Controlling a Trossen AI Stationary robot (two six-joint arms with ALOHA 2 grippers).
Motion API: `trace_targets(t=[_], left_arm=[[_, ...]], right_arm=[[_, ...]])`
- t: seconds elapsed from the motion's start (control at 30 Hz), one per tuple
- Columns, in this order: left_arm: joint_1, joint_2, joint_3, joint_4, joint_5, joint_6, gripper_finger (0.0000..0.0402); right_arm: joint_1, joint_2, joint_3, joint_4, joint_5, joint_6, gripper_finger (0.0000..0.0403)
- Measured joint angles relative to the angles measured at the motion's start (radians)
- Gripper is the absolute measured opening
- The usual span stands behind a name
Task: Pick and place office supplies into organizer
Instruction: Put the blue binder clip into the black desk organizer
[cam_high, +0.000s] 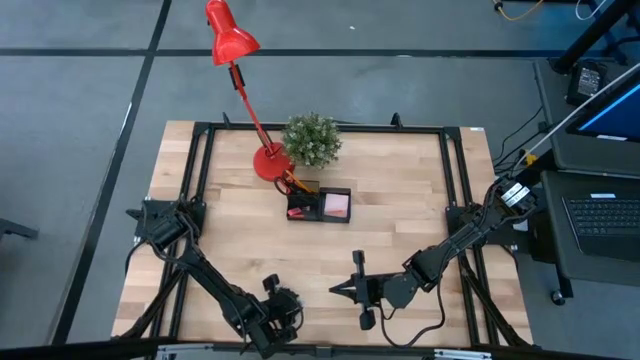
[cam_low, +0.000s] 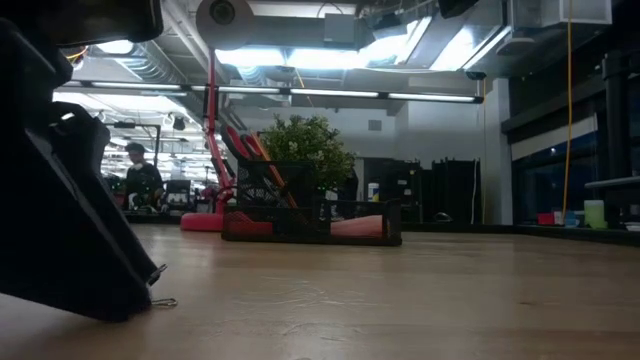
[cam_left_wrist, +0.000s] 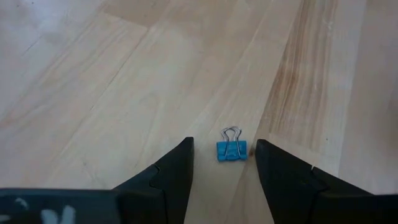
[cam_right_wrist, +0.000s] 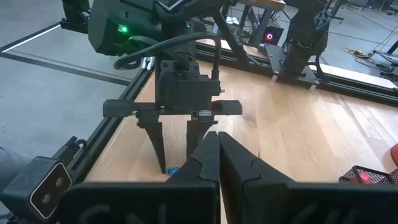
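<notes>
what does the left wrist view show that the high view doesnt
Only the left wrist view shows the small blue metal binder clip lying on the wood between the left gripper's open fingers. Only the high view shows the black mesh organizer tray, red desk lamp, green potted plant and the shut right gripper. Both show the light wooden table.
</notes>
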Motion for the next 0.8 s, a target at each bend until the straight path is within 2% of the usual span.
trace_targets(t=[0.43,0.8], left_arm=[[0.003,0.000,0.000,0.007,-0.004,0.002,0.0163],[0.002,-0.001,0.000,0.010,-0.016,0.000,0.0111]], right_arm=[[0.000,0.000,0.000,0.000,0.000,0.000,0.0001],[0.000,0.000,0.000,0.000,0.000,0.000,0.0000]])
